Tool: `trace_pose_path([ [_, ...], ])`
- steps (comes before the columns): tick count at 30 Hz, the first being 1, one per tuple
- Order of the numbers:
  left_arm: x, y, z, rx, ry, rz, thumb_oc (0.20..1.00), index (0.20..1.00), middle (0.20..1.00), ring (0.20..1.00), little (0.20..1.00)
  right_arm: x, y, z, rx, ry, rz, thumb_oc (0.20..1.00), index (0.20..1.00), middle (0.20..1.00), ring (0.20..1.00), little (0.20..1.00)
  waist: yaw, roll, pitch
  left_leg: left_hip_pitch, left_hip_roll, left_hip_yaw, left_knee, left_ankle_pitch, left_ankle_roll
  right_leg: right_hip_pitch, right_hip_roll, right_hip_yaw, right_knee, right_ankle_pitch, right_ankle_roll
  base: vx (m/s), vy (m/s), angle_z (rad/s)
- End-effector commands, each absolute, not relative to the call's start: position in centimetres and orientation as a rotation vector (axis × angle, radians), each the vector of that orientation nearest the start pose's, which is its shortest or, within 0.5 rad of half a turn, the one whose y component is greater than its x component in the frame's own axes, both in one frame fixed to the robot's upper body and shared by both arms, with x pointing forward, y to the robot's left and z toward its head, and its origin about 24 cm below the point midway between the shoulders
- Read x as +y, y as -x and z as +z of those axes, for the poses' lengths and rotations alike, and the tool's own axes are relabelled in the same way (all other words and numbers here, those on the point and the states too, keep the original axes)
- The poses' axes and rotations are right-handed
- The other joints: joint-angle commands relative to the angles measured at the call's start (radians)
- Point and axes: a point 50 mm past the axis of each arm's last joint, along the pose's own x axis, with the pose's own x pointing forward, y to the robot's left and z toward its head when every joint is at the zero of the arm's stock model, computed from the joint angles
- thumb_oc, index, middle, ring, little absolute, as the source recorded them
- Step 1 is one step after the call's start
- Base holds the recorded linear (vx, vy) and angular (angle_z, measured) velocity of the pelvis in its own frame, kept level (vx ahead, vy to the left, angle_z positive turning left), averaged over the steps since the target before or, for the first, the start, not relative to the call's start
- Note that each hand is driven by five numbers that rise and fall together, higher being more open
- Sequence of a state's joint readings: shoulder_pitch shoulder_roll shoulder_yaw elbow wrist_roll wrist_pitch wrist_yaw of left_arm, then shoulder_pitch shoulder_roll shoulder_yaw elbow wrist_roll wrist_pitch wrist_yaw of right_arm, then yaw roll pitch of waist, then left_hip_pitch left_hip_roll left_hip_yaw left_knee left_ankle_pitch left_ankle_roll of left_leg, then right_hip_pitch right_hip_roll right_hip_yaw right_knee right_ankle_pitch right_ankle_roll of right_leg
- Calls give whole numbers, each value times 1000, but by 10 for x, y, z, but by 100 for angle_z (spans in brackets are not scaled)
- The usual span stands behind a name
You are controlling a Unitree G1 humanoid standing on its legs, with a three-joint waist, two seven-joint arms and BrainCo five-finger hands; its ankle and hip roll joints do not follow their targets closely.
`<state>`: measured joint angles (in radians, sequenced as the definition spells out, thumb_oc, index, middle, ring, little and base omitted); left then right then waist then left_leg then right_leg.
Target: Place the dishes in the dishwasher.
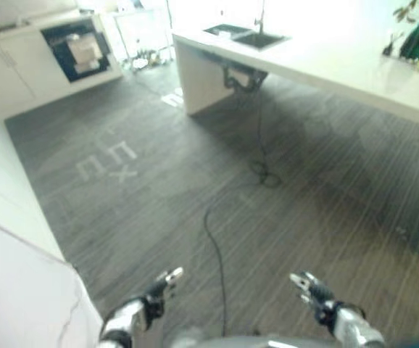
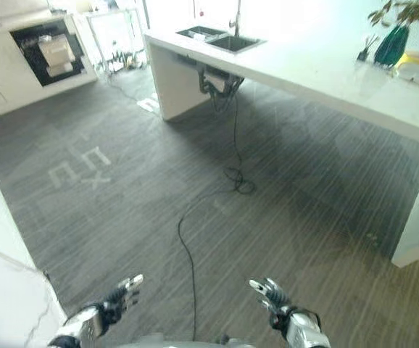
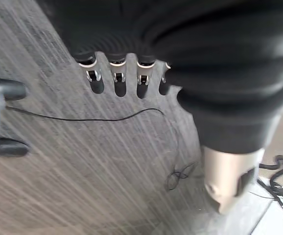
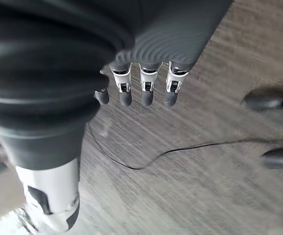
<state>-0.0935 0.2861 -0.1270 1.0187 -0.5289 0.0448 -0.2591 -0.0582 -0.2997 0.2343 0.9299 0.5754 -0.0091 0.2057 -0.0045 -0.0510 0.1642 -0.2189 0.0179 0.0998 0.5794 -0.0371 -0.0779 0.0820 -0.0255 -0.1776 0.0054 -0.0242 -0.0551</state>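
here, the robot stands on a dark wood-grain floor (image 1: 282,196), looking down across a kitchen. both arms hang low at the near edge of the head views. the left hand (image 1: 160,286) is at lower left and the right hand (image 1: 308,286) at lower right, well apart, each over bare floor. in the wrist views the fingers of both hands are straight and relaxed, and neither holds anything.

a long white table (image 2: 325,76) runs across the far right, with a sink (image 2: 231,43) set into its far end. near its right end sit a dark green vase (image 2: 392,45) and, just beside it, something pale yellow that may be a dish (image 2: 417,67); it is too small to tell for sure. against the far left wall, white cabinets (image 1: 10,72) hold a dark open compartment (image 1: 79,47) with something pale inside. this may be the dishwasher, though i cannot tell.

the task looks not yet begun: no dish is in hand, and both the table and the dark compartment are well away from the robot.

the risks lie in the walk. a thin black cord (image 2: 235,145) drops from under the sink and coils on the floor between the robot and the table, so a foot could catch it. a white counter (image 1: 14,290) stands close on the left, and the left arm could knock it on a turn. choosing the wrong item on the table is also possible, since the dishes are hard to make out from here.
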Motion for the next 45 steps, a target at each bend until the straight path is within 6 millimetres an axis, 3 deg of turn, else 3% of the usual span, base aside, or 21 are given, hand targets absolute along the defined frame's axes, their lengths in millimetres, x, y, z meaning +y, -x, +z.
trace_pose_path([
  [1, 213, -179, -123, 843, 263, -54, 1000, 1000, 1000, 1000, 1000, -219, -181, -116, 808, -159, 26, 1000, 1000, 1000, 1000, 1000, 4, 45, -6, 163, 42, 48, -474, 81, 17, 63, -8, 22, 33, -48, 96, 326, 205, -34],
  [3, 205, -180, -123, 848, 256, -86, 1000, 1000, 1000, 1000, 1000, -226, -169, -121, 843, -151, 0, 1000, 1000, 1000, 1000, 1000, 18, 60, -6, 129, 86, 107, -624, 174, -18, 138, -6, -3, 12, -89, 107, 446, 233, -9],
  [5, 203, -178, -124, 856, 254, -99, 1000, 1000, 1000, 1000, 1000, -227, -164, -123, 855, -149, -11, 1000, 1000, 1000, 1000, 1000, 24, 57, -8, 117, 93, 119, -646, 188, -24, 173, -16, -11, 5, -105, 114, 500, 290, 44],
  [8, 212, -169, -128, 870, 240, -90, 1000, 1000, 1000, 1000, 1000, -222, -153, -131, 889, -153, -37, 1000, 1000, 1000, 1000, 1000, 45, 36, -38, 111, 40, 55, -599, 128, 35, 208, -92, 22, 80, -129, 170, 629, 464, -8],
  [10, 216, -176, -124, 866, 201, -110, 1000, 1000, 1000, 1000, 1000, -219, -149, -133, 886, -173, -37, 1000, 1000, 1000, 1000, 1000, 38, 20, -51, 131, 4, 50, -595, 109, 77, 156, -141, 32, 217, -7, 204, 360, 341, -48],
  [12, 213, -188, -119, 848, 150, -163, 1000, 1000, 1000, 1000, 1000, -215, -148, -132, 866, -174, -33, 1000, 1000, 1000, 1000, 1000, 15, 41, -54, 181, -16, 45, -615, 87, 114, 45, -173, 57, 482, 81, 199, 347, 418, -27],
  [15, 209, -203, -109, 816, 98, -201, 1000, 1000, 1000, 1000, 1000, -216, -150, -129, 840, -186, -42, 1000, 1000, 1000, 1000, 1000, -5, 71, -42, 251, -39, 48, -623, 56, 136, -100, -180, 28, 673, 76, 167, 293, 341, 35],
  [17, 206, -209, -105, 794, 81, -230, 1000, 1000, 1000, 1000, 1000, -214, -152, -129, 831, -184, -39, 1000, 1000, 1000, 1000, 1000, -24, 68, -35, 279, -48, 39, -626, 51, 136, -122, -88, 18, 554, 0, 150, 301, 32, 24],
  [19, 203, -212, -101, 780, 47, -260, 1000, 1000, 1000, 1000, 1000, -214, -152, -128, 819, -194, -47, 1000, 1000, 1000, 1000, 1000, -36, 59, -34, 298, -58, 24, -630, 41, 135, -135, -50, 5, 388, -8, 149, 274, -73, 68],
  [22, 200, -213, -100, 786, -39, -294, 1000, 1000, 1000, 1000, 1000, -218, -152, -126, 793, -219, -47, 1000, 1000, 1000, 1000, 1000, -67, 31, -22, 350, -79, 12, -634, -12, 133, -208, -53, 24, 122, 93, 188, 398, -170, 84],
  [23, 198, -212, -102, 799, -62, -310, 1000, 1000, 1000, 1000, 1000, -219, -152, -127, 791, -221, -49, 1000, 1000, 1000, 1000, 1000, -86, 21, -25, 383, -97, -11, -642, -42, 137, -254, -56, 50, 54, 175, 211, 429, -147, 88],
  [26, 196, -206, -106, 823, -91, -341, 1000, 1000, 1000, 1000, 1000, -217, -156, -127, 795, -228, -55, 1000, 1000, 1000, 1000, 1000, -96, 25, -39, 444, -102, -53, -639, -90, 140, -271, -54, 65, 39, 207, 211, 468, -197, 59],
  [29, 198, -197, -110, 857, -55, -319, 1000, 1000, 1000, 1000, 1000, -215, -158, -127, 807, -231, -48, 1000, 1000, 1000, 1000, 1000, -95, 31, -62, 464, -78, -69, -554, -141, 127, -242, -48, 75, 105, 137, 179, 510, -343, -2],
  [32, 200, -191, -113, 851, -32, -300, 1000, 1000, 1000, 1000, 1000, -214, -163, -121, 798, -182, 15, 1000, 1000, 1000, 1000, 1000, -97, 41, -69, 422, -4, -56, -284, -1, 53, -191, -24, 63, 127, 60, 115, 408, -378, 2],
  [33, 199, -193, -112, 835, -16, -289, 1000, 1000, 1000, 1000, 1000, -216, -166, -119, 790, -167, 36, 1000, 1000, 1000, 1000, 1000, -81, 25, -58, 325, 5, -52, -76, 50, 45, -152, -29, 68, 128, 32, 88, 366, -382, -23],
  [36, 196, -195, -109, 824, -2, -294, 1000, 1000, 1000, 1000, 1000, -221, -168, -116, 783, -129, 62, 1000, 1000, 1000, 1000, 1000, -57, 20, -38, 172, 1, -39, 93, 60, 44, -97, -31, 74, 145, -12, 59, 279, -211, -57],
  [39, 195, -192, -107, 820, -12, -323, 1000, 1000, 1000, 1000, 1000, -222, -173, -113, 770, -143, 55, 1000, 1000, 1000, 1000, 1000, -23, 28, -16, 122, -32, -43, -86, 16, 69, -38, -21, 90, 123, -37, 76, 342, -2, -36],
  [40, 196, -189, -108, 817, -12, -322, 1000, 1000, 1000, 1000, 1000, -221, -175, -112, 770, -138, 61, 1000, 1000, 1000, 1000, 1000, -17, 39, -13, 138, -24, -41, -265, 23, 71, -22, -5, 106, 112, -46, 85, 527, 192, -35],
  [42, 194, -187, -109, 822, -4, -323, 1000, 1000, 1000, 1000, 1000, -218, -177, -113, 780, -130, 62, 1000, 1000, 1000, 1000, 1000, 10, 61, -14, 117, -4, -128, -541, 105, 35, 28, 26, 148, 91, -72, 94, 577, 226, -44],
  [43, 193, -183, -110, 826, -5, -325, 1000, 1000, 1000, 1000, 1000, -219, -175, -114, 786, -128, 65, 1000, 1000, 1000, 1000, 1000, 25, 65, -12, 101, 6, -162, -602, 155, 14, 68, 32, 174, 79, -88, 97, 564, 208, -47],
  [45, 191, -178, -114, 839, -11, -338, 1000, 1000, 1000, 1000, 1000, -219, -170, -118, 791, -131, 62, 1000, 1000, 1000, 1000, 1000, 41, 64, -11, 75, 7, -152, -631, 175, 4, 138, 19, 201, 66, -123, 111, 503, 231, -81],
])
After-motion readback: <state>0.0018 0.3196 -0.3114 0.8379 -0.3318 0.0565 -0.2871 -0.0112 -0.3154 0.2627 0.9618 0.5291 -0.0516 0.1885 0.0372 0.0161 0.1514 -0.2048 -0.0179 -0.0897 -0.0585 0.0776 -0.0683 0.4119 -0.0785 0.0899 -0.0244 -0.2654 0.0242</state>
